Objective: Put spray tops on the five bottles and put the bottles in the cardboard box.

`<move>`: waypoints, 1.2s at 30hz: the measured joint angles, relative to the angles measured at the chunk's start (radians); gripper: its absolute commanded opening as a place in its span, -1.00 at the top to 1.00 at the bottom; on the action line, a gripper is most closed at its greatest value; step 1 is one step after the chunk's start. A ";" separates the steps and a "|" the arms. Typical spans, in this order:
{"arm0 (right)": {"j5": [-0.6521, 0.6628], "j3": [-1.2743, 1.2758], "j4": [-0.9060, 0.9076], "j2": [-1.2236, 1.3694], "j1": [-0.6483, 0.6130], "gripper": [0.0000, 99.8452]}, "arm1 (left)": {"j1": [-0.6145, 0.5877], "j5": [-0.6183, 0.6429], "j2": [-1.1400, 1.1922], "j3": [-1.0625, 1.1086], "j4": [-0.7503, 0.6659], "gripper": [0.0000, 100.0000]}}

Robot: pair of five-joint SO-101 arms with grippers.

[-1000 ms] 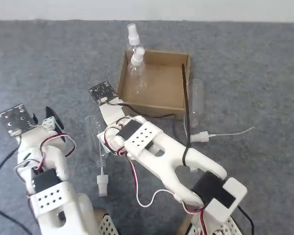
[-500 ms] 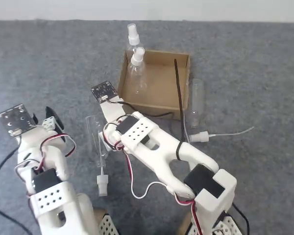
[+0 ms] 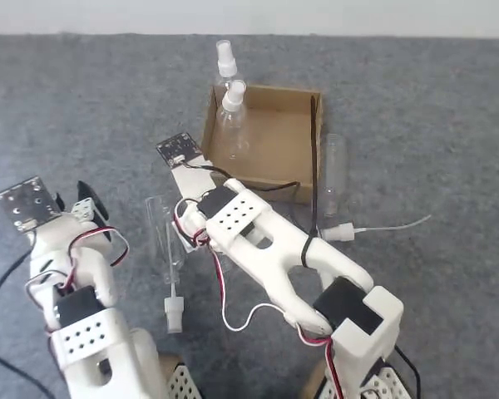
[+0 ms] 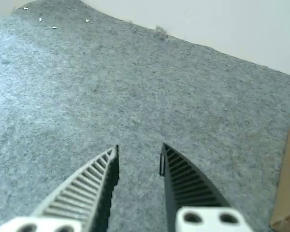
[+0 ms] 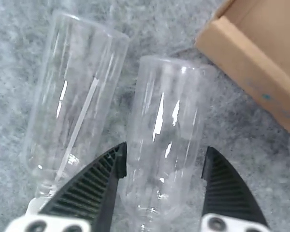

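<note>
A clear, cylindrical bottle lies between the right gripper's spread fingers.

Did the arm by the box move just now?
Yes. In the high view the right arm has slid its wrist end a little forward, away from its base and closer to the cardboard box.

No legible text, label, number or sign on any surface — one faint blue mark on the box wall, unreadable.
</note>
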 measured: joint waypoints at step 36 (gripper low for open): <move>0.173 0.002 0.290 -0.405 0.080 0.91 | 0.000 0.000 0.000 0.000 0.000 0.73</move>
